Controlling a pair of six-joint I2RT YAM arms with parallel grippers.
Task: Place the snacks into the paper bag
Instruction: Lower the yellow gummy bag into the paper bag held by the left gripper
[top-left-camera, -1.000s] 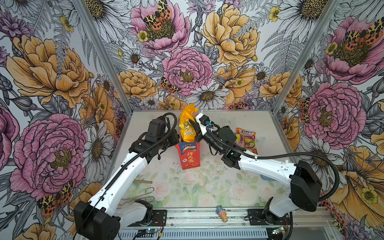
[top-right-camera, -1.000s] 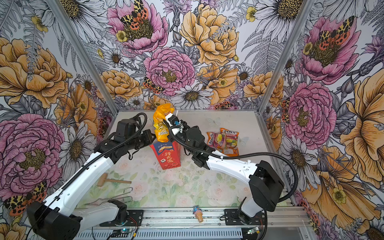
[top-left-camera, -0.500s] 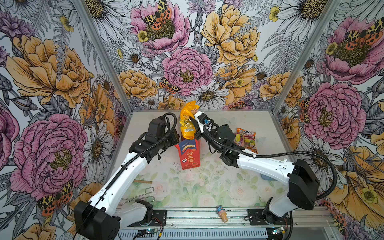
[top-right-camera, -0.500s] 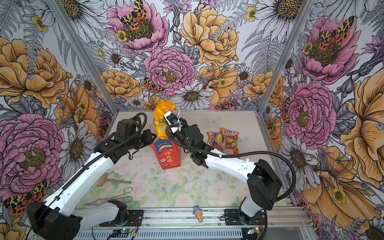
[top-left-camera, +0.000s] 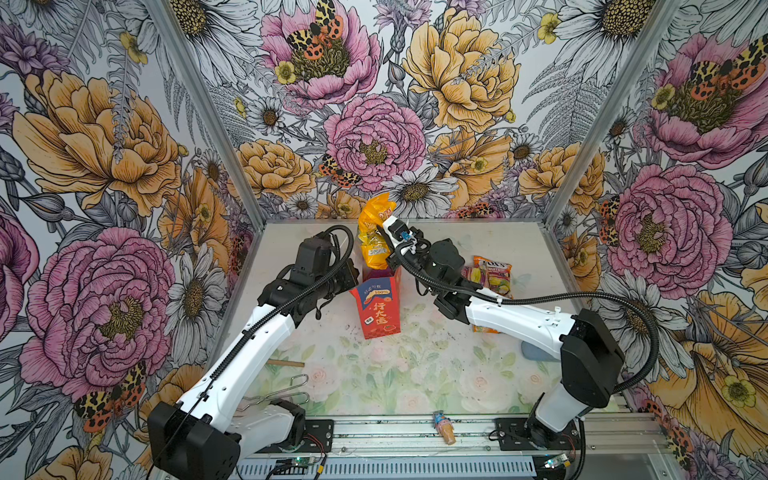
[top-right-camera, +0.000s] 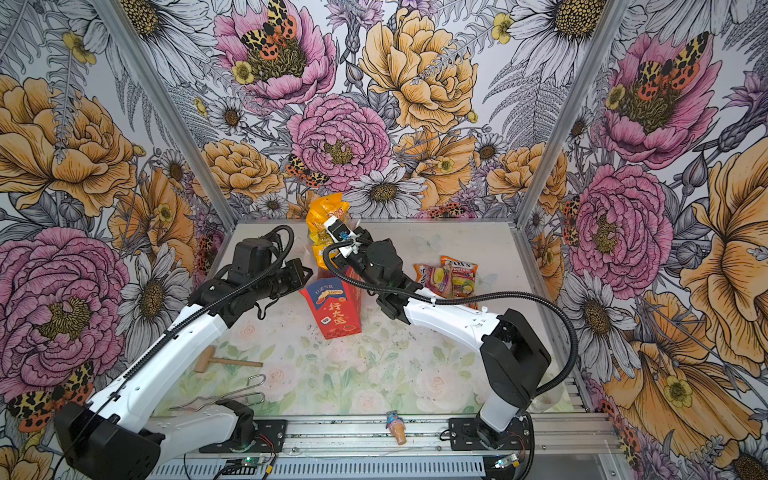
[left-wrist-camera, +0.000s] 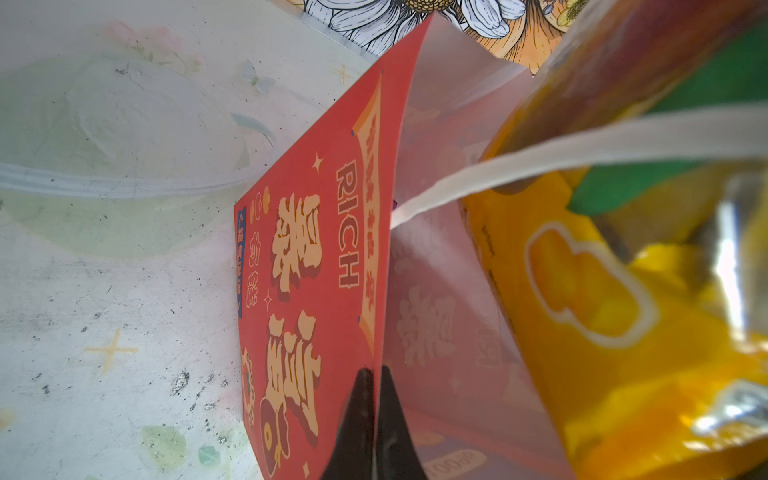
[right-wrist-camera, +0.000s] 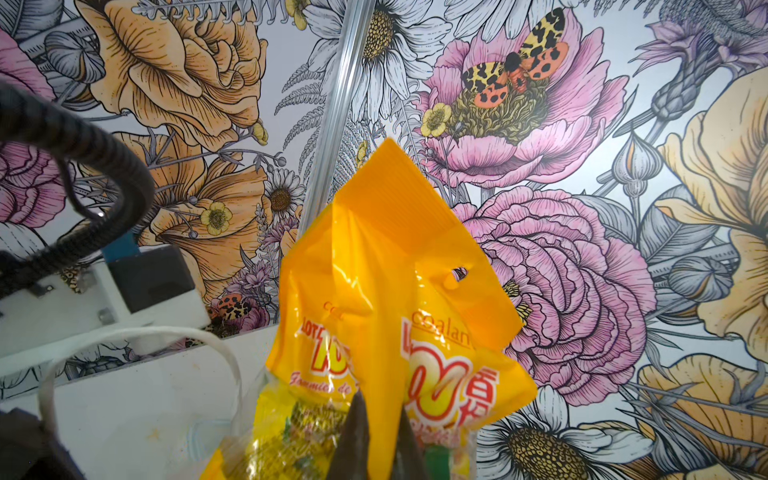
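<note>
The left tool (left-wrist-camera: 376, 374) has its two dark fingers pressed almost together, pinching the top edge of the paper bag (left-wrist-camera: 316, 249), one finger on the red printed outside and the other on the pale inside. The bag stands upright on the surface (top-left-camera: 415, 374) with its mouth open, directly below the right tool (top-left-camera: 384, 226). The bag's white handle (left-wrist-camera: 540, 162) loops across the mouth just beyond the left tool's fingertips.

The right tool is nipped tight on the yellow-orange packet (right-wrist-camera: 390, 257), gripping it partway along so that the sealed top end sticks up past the fingertips. The rest of the packet (top-left-camera: 374, 245) hangs beneath the tool, its lower end at the bag's mouth; how deep it sits cannot be told.

The FOX'S packet (top-left-camera: 490, 270) and a pink packet (top-left-camera: 469, 274) lie flat on the surface, well apart from both tools, behind the right tool's wrist
</note>
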